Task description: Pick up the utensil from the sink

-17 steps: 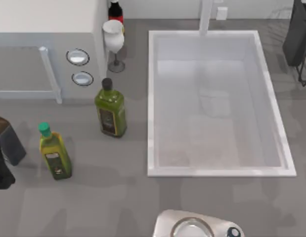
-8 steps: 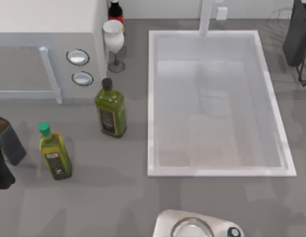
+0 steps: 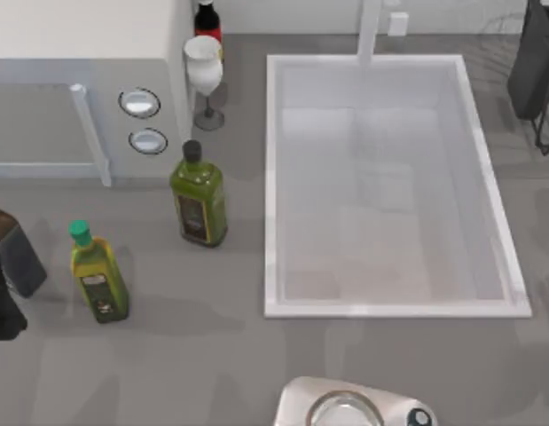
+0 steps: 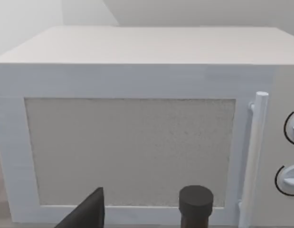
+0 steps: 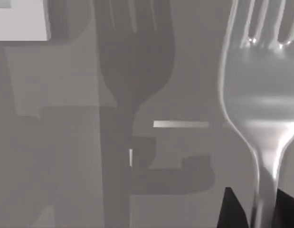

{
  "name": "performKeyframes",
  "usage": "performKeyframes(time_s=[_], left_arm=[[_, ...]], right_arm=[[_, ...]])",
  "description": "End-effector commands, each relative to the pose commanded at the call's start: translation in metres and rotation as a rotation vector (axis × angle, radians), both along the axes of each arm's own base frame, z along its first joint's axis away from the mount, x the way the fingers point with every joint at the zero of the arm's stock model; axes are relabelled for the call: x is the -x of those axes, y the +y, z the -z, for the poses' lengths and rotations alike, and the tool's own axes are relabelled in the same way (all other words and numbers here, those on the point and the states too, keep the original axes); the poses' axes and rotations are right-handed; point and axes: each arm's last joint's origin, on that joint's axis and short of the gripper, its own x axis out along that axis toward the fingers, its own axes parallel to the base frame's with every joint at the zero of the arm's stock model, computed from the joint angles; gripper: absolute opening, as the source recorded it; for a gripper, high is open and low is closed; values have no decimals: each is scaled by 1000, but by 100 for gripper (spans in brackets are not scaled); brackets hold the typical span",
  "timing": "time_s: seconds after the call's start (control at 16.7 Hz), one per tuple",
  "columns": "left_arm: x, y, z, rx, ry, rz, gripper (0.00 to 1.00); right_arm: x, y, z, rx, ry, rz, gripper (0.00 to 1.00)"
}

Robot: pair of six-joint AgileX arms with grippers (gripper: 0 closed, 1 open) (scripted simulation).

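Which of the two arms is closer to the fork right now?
Right. The right gripper has the fork between its fingers; the left gripper faces the microwave.

Microwave (image 3: 79, 89) sat at ten o'clock on the counter, two dials facing front. Wine glass (image 3: 204, 67) at eleven, red-labelled bottle (image 3: 206, 18) just behind it. Dark green oil bottle (image 3: 199, 197) left of centre; yellow-green bottle (image 3: 98, 275) at eight. Metal pot (image 3: 345, 410) at six.

Surface: grey countertop (image 3: 221, 355).
Left side: white microwave (image 3: 79, 89), wine glass (image 3: 204, 71), two green oil bottles (image 3: 199, 197) (image 3: 98, 275).
Right side: white sink (image 3: 272, 177) was set into it.
Near edge: metal bowl (image 3: 345, 410).
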Motion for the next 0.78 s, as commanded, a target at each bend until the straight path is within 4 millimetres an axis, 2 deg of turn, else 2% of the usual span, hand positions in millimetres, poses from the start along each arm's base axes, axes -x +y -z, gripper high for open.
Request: performKeyframes(time_s=[0.3, 0.78], left_arm=[[0, 0, 0, 0, 0, 0, 100], [0, 0, 0, 0, 0, 0, 100]], right_arm=[[1, 0, 4, 0, 4, 0, 0], [1, 0, 4, 0, 4, 0, 60]])
